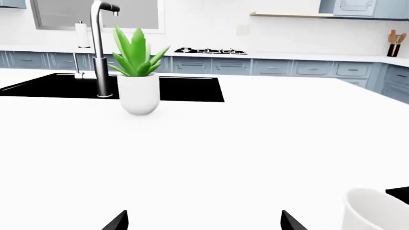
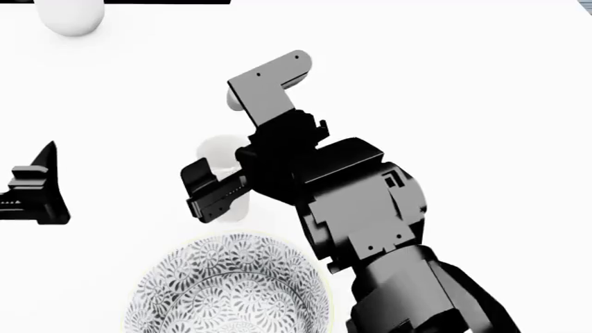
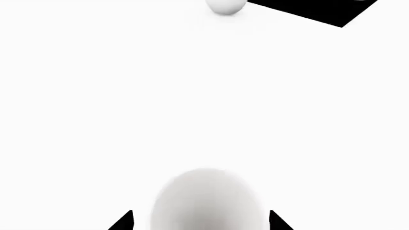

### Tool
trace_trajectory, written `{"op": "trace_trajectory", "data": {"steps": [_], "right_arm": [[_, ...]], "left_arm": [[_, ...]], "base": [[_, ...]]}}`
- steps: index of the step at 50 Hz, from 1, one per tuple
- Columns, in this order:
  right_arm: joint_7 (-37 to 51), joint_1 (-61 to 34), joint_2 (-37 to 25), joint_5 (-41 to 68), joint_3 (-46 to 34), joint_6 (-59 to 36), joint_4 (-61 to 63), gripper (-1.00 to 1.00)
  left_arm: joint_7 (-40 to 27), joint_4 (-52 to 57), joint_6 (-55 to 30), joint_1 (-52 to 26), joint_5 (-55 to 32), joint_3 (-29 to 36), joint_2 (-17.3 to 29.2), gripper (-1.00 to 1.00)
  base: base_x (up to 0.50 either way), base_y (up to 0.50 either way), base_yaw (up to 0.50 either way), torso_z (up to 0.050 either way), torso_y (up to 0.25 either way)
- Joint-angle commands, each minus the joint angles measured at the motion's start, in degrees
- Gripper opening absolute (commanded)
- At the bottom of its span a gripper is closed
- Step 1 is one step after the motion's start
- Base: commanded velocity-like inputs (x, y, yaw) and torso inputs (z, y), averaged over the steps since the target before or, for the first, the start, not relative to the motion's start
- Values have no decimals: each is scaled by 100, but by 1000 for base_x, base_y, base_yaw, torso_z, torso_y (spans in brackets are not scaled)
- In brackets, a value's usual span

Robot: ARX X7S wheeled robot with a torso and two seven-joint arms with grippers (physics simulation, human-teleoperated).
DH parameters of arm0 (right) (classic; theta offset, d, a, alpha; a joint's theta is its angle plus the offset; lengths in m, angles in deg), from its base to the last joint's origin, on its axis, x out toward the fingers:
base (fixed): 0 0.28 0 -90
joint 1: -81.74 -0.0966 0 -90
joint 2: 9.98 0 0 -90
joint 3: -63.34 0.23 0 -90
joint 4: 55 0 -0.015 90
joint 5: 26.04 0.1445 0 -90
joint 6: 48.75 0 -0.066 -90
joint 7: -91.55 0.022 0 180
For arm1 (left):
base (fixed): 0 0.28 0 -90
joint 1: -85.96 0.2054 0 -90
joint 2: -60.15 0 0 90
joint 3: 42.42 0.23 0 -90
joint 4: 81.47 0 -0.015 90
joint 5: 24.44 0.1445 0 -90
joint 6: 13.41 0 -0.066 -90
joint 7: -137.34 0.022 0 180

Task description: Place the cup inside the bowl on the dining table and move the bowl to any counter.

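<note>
The white cup point(image 3: 208, 199) stands upright on the dining table point(image 2: 481, 97), just beyond the black-and-white floral bowl point(image 2: 231, 288). My right gripper point(image 3: 201, 221) is open with the cup between its two fingers and a small gap on each side. In the head view the right arm covers part of the cup point(image 2: 220, 154). My left gripper point(image 1: 204, 221) is open and holds nothing. It hovers over the table to the left of the cup point(image 1: 377, 211). The cup is outside the bowl.
A white pot with a green plant point(image 1: 139, 81) stands by a black sink point(image 1: 185, 88) and a tall faucet point(image 1: 99, 48) at the table's far side. A counter point(image 1: 307, 56) with a stovetop point(image 1: 211, 51) and blue-grey cabinets runs along the back wall.
</note>
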Motion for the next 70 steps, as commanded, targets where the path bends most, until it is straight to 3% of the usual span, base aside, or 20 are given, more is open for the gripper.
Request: {"op": "trace_trajectory", "data": {"steps": [1, 15, 16, 30, 34, 35, 37, 55, 61, 70], "right_arm": [[89, -118, 31, 938, -978, 291, -532, 100], [227, -304, 19, 2038, -2054, 699, -746, 100], [262, -304, -3, 2034, -2060, 738, -698, -100], [727, -257, -449, 2176, -1974, 624, 222, -100], [1118, -251, -870, 2338, -1903, 366, 1171, -100], [1249, -236, -1017, 2397, -1880, 281, 1488, -100], [1540, -182, -1358, 2529, -1843, 88, 2208, -100], [3361, -66, -4037, 4598, -1063, -1153, 7188, -100], [3612, 87, -4523, 5009, -920, -1159, 7879, -100], [3649, 314, -4725, 5274, -1039, -1292, 8202, -100]], "left_arm": [[212, -399, 273, -90, 252, 193, -48, 100], [433, -884, 632, -216, 528, 388, -160, 100], [425, -869, 619, -222, 519, 386, -156, 100], [308, -653, 455, -208, 416, 384, -133, 100], [201, -465, 285, -214, 296, 331, -96, 100], [-228, 327, -203, 35, -187, 18, 43, 100], [-371, 581, -370, 120, -383, -122, 99, 100], [-347, 678, -388, 192, -472, -213, 248, 100], [-656, 1179, -793, 204, -892, -424, 397, 100], [-972, 1510, -1178, 164, -1337, -703, 585, 100]], "base": [[0, 0, 0, 0, 0], [0, 0, 0, 0, 0], [0, 0, 0, 0, 0], [0, 0, 0, 0, 0], [0, 0, 0, 0, 0], [0, 0, 0, 0, 0], [0, 0, 0, 0, 0], [0, 0, 0, 0, 0], [0, 0, 0, 0, 0], [0, 0, 0, 0, 0]]}}
